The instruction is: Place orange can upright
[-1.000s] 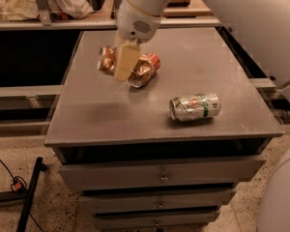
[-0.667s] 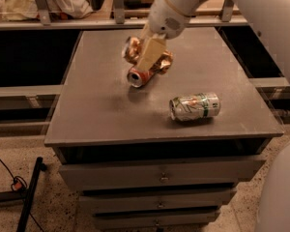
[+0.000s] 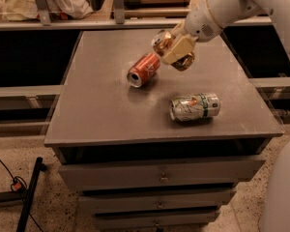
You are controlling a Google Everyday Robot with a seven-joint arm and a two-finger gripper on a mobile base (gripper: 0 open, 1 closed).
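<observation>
My gripper (image 3: pixel 176 51) hangs above the back right part of the grey cabinet top (image 3: pixel 101 110), shut on the orange can (image 3: pixel 164 42). The can has a mottled gold-brown pattern and a silver rim. It is held tilted on its side in the air, its rim end pointing up and left, its other end showing below the fingers. It is clear of the surface.
A plain red-orange can (image 3: pixel 143 69) lies on its side just left of and below the gripper. A green-and-white can (image 3: pixel 195 107) lies on its side toward the front right. Drawers are below the top. A shelf rail runs behind.
The gripper has moved right with the orange can in it, away from the red-orange can, which stays lying on the top. The green-and-white can has not moved.
</observation>
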